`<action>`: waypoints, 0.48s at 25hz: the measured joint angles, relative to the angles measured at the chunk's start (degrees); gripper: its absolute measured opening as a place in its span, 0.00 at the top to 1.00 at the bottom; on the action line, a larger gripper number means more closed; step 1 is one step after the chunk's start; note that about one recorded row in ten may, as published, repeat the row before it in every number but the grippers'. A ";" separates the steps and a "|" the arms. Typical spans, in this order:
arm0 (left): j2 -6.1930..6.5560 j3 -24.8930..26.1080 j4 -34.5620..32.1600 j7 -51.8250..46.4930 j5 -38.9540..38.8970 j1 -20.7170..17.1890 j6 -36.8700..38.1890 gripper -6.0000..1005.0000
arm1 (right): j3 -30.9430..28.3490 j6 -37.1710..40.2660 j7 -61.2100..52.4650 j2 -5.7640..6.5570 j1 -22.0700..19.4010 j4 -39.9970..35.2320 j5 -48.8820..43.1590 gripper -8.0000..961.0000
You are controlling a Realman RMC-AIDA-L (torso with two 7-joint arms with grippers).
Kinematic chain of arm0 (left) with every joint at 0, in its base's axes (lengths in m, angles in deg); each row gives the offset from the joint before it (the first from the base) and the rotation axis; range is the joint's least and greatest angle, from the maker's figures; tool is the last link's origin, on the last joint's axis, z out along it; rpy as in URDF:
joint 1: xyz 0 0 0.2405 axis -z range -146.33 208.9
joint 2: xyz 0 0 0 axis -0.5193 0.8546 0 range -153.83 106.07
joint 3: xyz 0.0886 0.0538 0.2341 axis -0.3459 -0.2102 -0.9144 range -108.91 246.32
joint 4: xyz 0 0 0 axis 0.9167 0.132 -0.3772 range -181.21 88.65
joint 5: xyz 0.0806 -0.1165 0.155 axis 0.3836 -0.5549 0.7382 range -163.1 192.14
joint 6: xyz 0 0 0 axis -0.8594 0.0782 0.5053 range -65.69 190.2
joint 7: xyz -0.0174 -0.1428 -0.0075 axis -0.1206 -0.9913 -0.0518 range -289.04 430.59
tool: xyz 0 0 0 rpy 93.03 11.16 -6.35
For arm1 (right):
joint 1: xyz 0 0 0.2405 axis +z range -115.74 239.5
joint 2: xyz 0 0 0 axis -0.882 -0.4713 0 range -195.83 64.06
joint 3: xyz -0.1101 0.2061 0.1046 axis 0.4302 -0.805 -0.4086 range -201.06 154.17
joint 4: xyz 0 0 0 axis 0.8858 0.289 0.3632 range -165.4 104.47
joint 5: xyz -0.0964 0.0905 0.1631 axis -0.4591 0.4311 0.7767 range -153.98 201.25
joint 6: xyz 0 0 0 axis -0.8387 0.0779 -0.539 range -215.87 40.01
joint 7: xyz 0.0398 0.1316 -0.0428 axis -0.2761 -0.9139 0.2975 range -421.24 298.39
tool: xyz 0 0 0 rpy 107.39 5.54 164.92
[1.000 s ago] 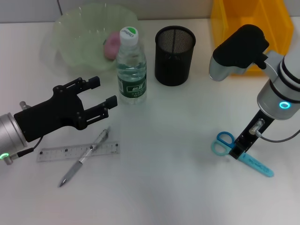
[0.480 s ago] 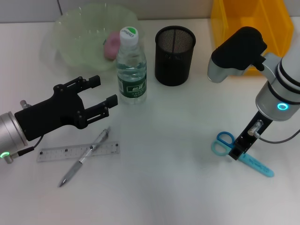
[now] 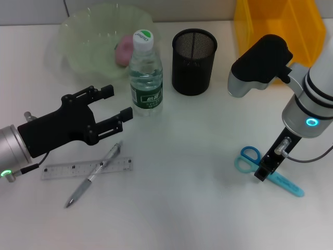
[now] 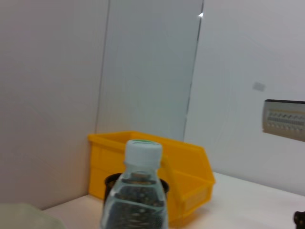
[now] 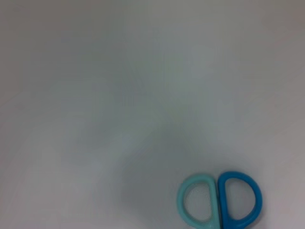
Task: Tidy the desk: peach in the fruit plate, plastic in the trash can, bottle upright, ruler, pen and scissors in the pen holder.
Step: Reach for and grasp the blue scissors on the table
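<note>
Step in hand looks like scissors pickup w/ my right gripper (image 3: 263,172): it's down at the blue two-tone plastic-handled scissors (image 3: 268,169), which lie flat on the white desk (image 3: 192,156), well apart from the black wire-mesh pen holder (image 3: 194,61). Can't tell if right fingers are clenched or released, they're hidden behind the wrist. Right wrist view shows only the two handle loops, pale teal + darker blue.

My left gripper (image 3: 106,112) hangs w/ fingers spread, grasping nothing, just beside the clear plastic water bottle w/ green label (image 3: 145,73), which already stands upright.

Next, imo: get a firm pinch on the thin, flat scissors, lift, carry to holder, drop in point-down.

Still out: clear flat plastic ruler (image 3: 87,169) and slim silver pen (image 3: 93,175) lying across it. Pink peach (image 3: 124,50) sits in the translucent green wavy fruit plate (image 3: 78,44). Yellow plastic bin (image 3: 281,26) at back right.
</note>
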 joint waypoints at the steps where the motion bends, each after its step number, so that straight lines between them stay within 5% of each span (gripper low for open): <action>1: 0.06 -0.18 0.00 0.01 0.26 0.00 0.73 0.28 | 0.15 -0.01 -0.01 0.00 -0.02 0.00 0.02 0.50; 12: 0.12 -0.25 -0.17 0.02 0.41 0.10 3.50 0.28 | 0.20 -0.02 -0.12 -0.01 -0.26 0.12 0.08 0.50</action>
